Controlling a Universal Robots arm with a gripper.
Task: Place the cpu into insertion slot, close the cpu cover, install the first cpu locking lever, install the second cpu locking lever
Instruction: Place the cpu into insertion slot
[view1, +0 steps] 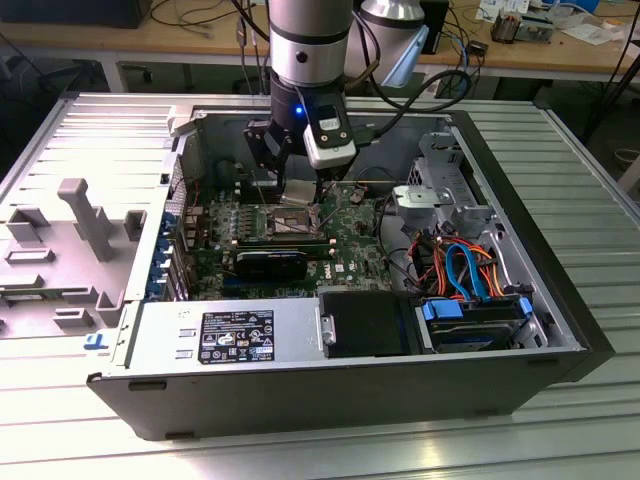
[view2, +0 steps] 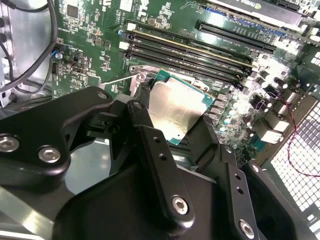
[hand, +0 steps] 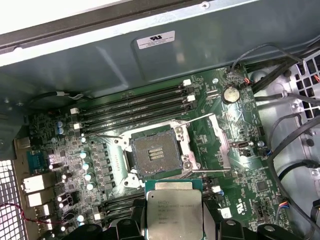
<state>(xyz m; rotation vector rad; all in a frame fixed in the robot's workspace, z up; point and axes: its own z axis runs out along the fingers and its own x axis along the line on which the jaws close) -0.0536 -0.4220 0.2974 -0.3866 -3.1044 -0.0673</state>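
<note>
Fingers (view2: 150, 145) pinching cpu (hand: 172, 210) by its edges | cpu held flat at upper centre of exterior view, above and apart from insertion slot (hand: 155, 157) | insertion slot bare, contacts showing | cpu cover (hand: 222, 142) stands open beside it | motherboard (view1: 365, 235) lies inside open computer case (view1: 300, 400)

Ribbed silver metal table (view1: 590, 200) — long grooves across the whole top. Flat on it, in the middle, a dark computer case (view1: 330, 400) laid on its side, open face up. Just beside the case, toward the exterior view's left, a pale grey moulded panel (view1: 60, 250) with raised blocks — likewise flat on the table.
</note>
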